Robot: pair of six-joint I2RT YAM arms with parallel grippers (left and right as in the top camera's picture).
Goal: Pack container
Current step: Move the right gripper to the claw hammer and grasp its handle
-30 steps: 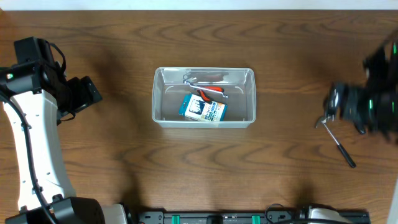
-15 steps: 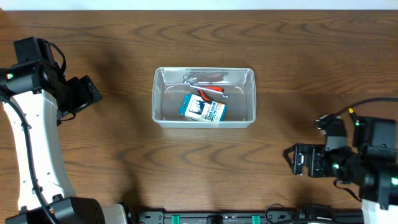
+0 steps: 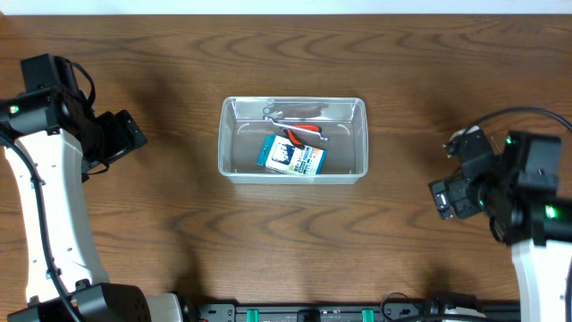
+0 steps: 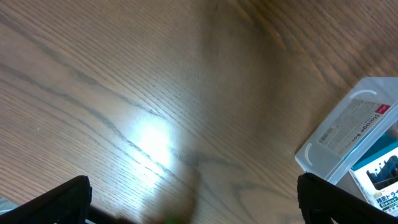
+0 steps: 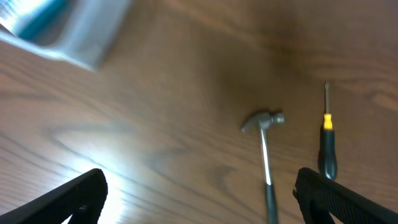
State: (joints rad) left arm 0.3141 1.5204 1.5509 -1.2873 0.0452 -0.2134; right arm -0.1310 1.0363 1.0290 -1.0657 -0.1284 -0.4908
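The clear plastic container point(image 3: 234, 143) stands mid-table and holds a blue-and-white box point(image 3: 292, 158) and red-handled pliers point(image 3: 302, 132). Its corner point(image 4: 348, 127) and the box point(image 4: 380, 171) show at the right of the left wrist view. My left gripper point(image 3: 125, 134) is open and empty over bare table, left of the container point(image 4: 196, 202). My right gripper point(image 3: 447, 192) is open and empty at the right, above the table point(image 5: 199, 199). A small hammer point(image 5: 266, 152) and a yellow-and-black screwdriver point(image 5: 327, 149) lie just ahead of it; my arm hides both in the overhead view.
The dark wood table point(image 3: 286, 241) stretches around the container. The table's front edge with a black rail point(image 3: 357, 313) lies at the bottom. A blurred corner of the container point(image 5: 68, 31) shows top left in the right wrist view.
My right arm swung from the far right edge down toward the front, then back up over the spot where the hammer lay, hiding it from overhead. The left arm has not moved.
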